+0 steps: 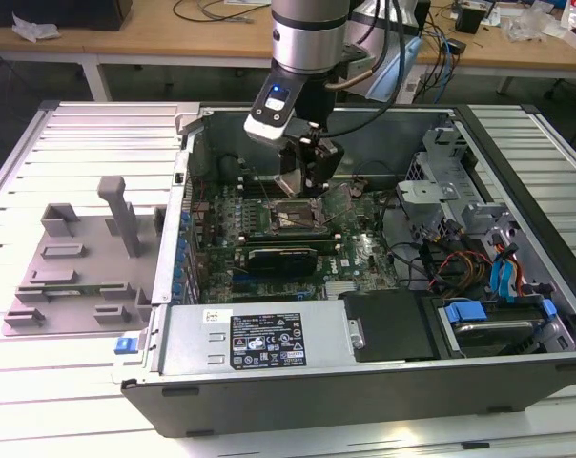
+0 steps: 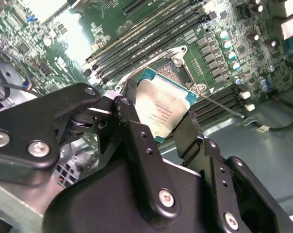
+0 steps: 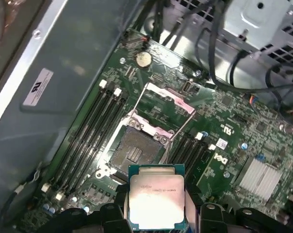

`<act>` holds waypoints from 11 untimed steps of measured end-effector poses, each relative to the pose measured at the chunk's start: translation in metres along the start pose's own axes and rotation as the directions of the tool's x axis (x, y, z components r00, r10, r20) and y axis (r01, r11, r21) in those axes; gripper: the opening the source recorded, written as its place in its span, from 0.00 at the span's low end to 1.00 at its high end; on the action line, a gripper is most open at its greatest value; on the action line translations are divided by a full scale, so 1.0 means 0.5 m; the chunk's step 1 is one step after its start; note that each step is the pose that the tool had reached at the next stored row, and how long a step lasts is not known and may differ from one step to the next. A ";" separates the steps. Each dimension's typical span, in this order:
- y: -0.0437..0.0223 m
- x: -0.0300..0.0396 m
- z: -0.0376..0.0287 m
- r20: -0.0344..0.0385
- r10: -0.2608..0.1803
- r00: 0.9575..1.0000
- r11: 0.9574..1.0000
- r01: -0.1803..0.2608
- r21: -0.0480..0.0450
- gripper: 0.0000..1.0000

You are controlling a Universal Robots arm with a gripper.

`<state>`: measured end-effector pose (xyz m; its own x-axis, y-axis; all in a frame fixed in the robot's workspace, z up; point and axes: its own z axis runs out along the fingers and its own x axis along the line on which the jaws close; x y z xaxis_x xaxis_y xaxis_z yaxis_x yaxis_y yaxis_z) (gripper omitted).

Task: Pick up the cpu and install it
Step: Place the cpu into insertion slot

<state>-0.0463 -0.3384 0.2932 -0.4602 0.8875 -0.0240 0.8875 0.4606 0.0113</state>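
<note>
My gripper [image 1: 305,181] hangs inside the open computer case, shut on the cpu [image 3: 156,196], a small square chip with a pale silver top and a green edge. In the second wrist view the cpu [image 2: 161,109] sits between the two black fingers [image 2: 129,121], held by its sides. The open socket [image 3: 134,150] lies on the green motherboard [image 3: 224,145] just beyond the chip, its metal frame [image 3: 168,102] hinged up. In the exterior view the socket [image 1: 293,218] is right below the gripper, and the chip is still above it.
Black memory slots [image 3: 95,126] flank the socket on both sides. Cables [image 1: 441,262] and a metal drive cage [image 1: 441,172] fill the case at the exterior view's right. A grey plastic tray [image 1: 78,267] lies on the table at the exterior view's left.
</note>
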 end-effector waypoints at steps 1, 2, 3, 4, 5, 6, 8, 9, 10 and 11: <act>0.000 0.000 0.000 0.000 0.017 1.000 1.000 -0.017 0.000 0.55; 0.000 0.000 0.000 0.000 0.031 1.000 1.000 -0.031 0.001 0.55; 0.000 0.000 0.000 0.001 0.060 0.998 0.998 -0.060 0.001 0.55; 0.000 0.000 0.000 0.001 0.094 0.996 0.996 -0.094 0.002 0.55; 0.000 0.000 0.000 0.002 0.125 0.992 0.992 -0.125 0.003 0.55; 0.000 0.000 0.000 0.002 0.141 0.990 0.990 -0.141 0.003 0.55; 0.000 0.000 0.001 0.003 0.201 0.980 0.979 -0.201 0.005 0.55; 0.000 0.000 0.001 0.003 0.230 0.973 0.973 -0.230 0.005 0.55; 0.000 0.000 0.001 0.004 0.274 0.962 0.962 -0.274 0.006 0.55; 0.000 0.000 0.001 0.005 0.317 0.948 0.948 -0.317 0.007 0.55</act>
<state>-0.0463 -0.3384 0.2926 -0.1551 0.9876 -0.0241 0.9878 0.1554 0.0113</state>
